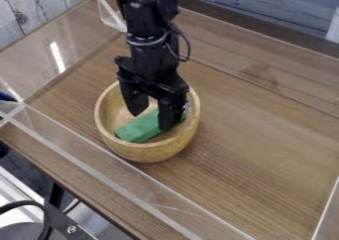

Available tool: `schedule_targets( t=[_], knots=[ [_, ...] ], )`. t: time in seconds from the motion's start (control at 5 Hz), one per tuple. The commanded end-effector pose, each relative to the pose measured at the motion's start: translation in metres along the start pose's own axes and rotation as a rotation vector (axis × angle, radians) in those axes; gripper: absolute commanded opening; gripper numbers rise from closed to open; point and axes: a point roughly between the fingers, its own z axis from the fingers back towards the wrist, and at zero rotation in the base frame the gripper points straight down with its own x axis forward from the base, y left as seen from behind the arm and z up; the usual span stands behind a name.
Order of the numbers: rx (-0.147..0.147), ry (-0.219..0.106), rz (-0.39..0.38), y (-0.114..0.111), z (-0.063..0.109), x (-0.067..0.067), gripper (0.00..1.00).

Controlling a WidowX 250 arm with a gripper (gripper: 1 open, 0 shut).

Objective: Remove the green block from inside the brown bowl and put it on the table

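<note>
One table [252,135] fills most of the view, a brown wood-grain top running from the near left to the far right. Clear acrylic walls [54,60] stand along its edges; one runs along the left side, one crosses the near edge, and one lines the far side. Behind the far wall a pale planked surface [34,6] shows at the upper left.

One black robot arm [146,21] comes down from the top of the view, left of centre, and stands nearly upright over the table.

One brown bowl [113,135] sits on the table, left of centre and toward the near side. It is round, light tan, thick-walled, and upright.

One end effector [155,113] hangs at the bottom of the arm, pointing straight down into the bowl. Its two black fingers [173,109] stand spread apart, reaching below the rim into the bowl's inside. They are open and grip nothing.

One green block [138,131] lies inside the bowl, on the tan bottom, toward the near left of the inside. It is bright green and elongated, lying tilted across the bowl. The fingers stand just above and around its far end; whether either finger touches it cannot be told. The block is still in the bowl, not on the table.
</note>
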Motion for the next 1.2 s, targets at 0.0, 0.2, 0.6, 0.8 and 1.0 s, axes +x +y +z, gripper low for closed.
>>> schedule_targets(
  t=[0.0,0.2,0.6,0.8,1.0],
  knots=[
    [0.025,-0.017,0.004,0.005,0.002,0.004,1.0],
    [0.032,-0.011,0.014,0.007,-0.001,0.003,1.0],
    [0.031,-0.013,0.02,0.008,0.001,0.006,1.0],
    [0.028,-0.021,0.021,0.008,0.005,0.007,1.0],
    [0.025,-0.03,0.021,0.008,0.008,0.008,1.0]
  ],
)
